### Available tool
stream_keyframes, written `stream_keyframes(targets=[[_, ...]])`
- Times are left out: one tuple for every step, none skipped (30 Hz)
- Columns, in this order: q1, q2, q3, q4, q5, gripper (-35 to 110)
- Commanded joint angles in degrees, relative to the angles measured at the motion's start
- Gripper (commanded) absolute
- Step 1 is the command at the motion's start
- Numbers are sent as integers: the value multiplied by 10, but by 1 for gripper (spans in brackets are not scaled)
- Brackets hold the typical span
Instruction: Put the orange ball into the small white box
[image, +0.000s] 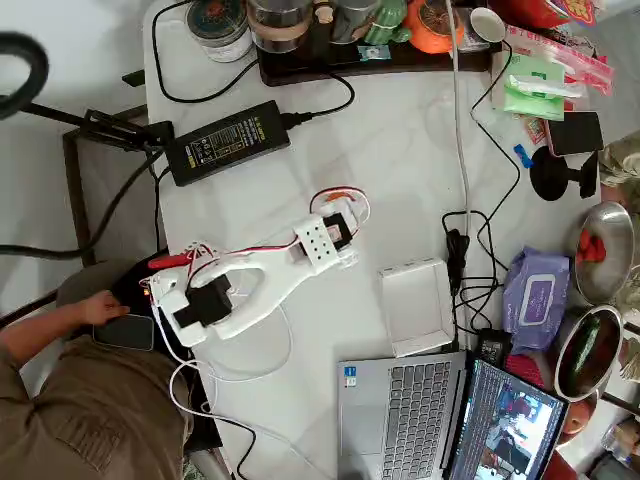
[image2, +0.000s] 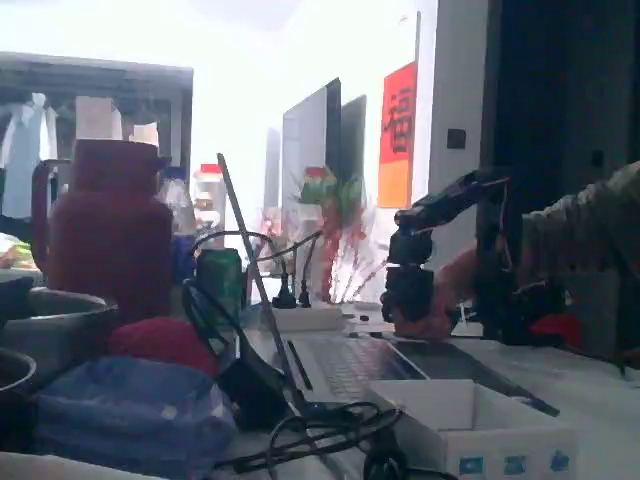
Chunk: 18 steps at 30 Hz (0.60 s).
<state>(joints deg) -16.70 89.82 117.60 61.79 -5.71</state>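
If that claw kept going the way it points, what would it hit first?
In the fixed view the gripper seems to point downward, so probably the white table right beneath it. The small white box lies off to one side, though depth is unclear.

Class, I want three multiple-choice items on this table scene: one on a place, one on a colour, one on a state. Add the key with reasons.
1. In the overhead view, the white box lies where from the gripper?
A. to its left
B. to its right
C. directly under it

2. What colour is the wipes packet?
A. purple
B. yellow
C. black

3. The laptop is
A. shut
B. open, screen dark
C. open, screen lit

Key: 1 B, the box sits apart, right of the arm's tip; 2 A, its wrapper is purple; 3 C, the keyboard shows and the screen glows.
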Motion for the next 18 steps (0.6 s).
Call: stream_keyframes(targets=[[-4,4,3,9,-5,20],[-4,4,3,9,-5,16],[-4,4,3,9,-5,15],[-4,4,3,9,-5,13],[-4,4,3,9,-5,12],[-4,4,3,9,-5,12],[-4,4,3,9,-5,12],[-4,4,3,9,-5,12],[-4,4,3,9,-5,12],[-4,4,2,9,-5,12],[-4,11,2,9,-5,12],[-4,15,-1,9,-5,12],[-4,15,-8,10,-5,12],[-3,14,-23,17,-4,12],[0,15,-37,18,-1,12],[3,15,-49,18,0,12],[5,15,-68,19,1,12],[7,15,-81,19,1,12]])
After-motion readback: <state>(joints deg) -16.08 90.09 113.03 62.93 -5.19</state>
